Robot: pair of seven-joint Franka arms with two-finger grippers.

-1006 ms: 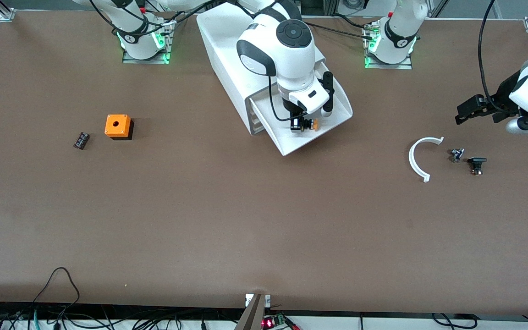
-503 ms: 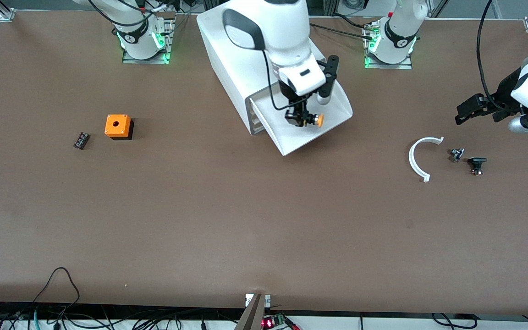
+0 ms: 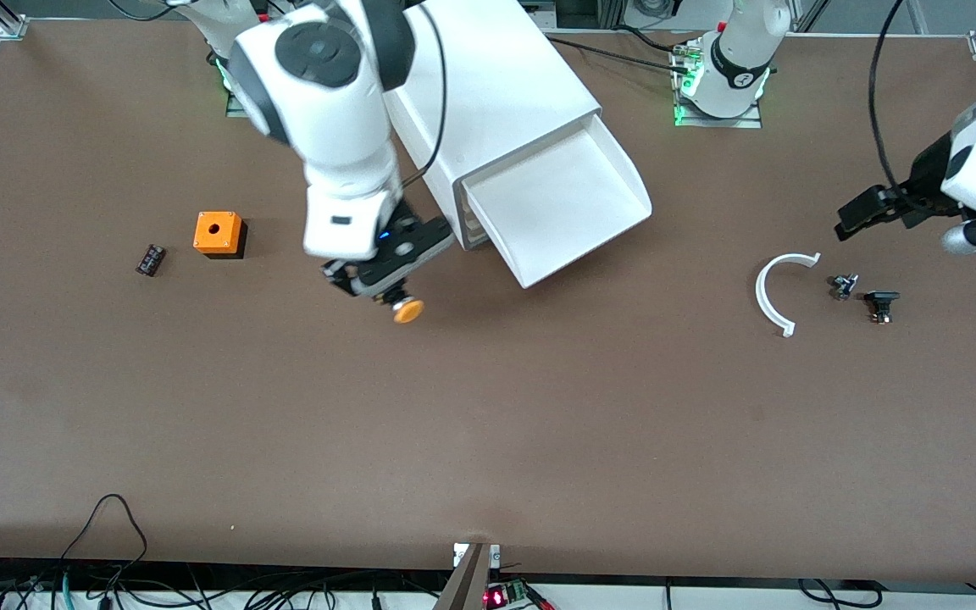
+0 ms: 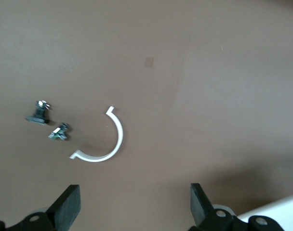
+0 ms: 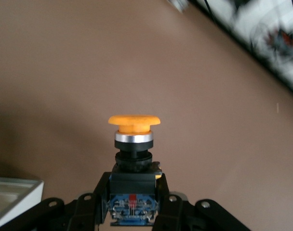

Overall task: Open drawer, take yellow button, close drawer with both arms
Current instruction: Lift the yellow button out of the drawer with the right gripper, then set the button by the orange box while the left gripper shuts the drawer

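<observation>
Brown table [image 3: 488,424]: my right gripper [image 3: 392,296], clamped on the button [image 3: 407,311], has left the drawer [image 3: 560,207]; left gripper [image 3: 865,207] waits spread, closing remains.

Even overhead light, soft shadows; right wrist view's upper corner blurred.

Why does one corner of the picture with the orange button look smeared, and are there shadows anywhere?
Right wrist view: the button is sharp, the corner streaked by blur. Front view: soft shadow beside the open drawer. Left wrist view: dark shadow near the white edge.
</observation>
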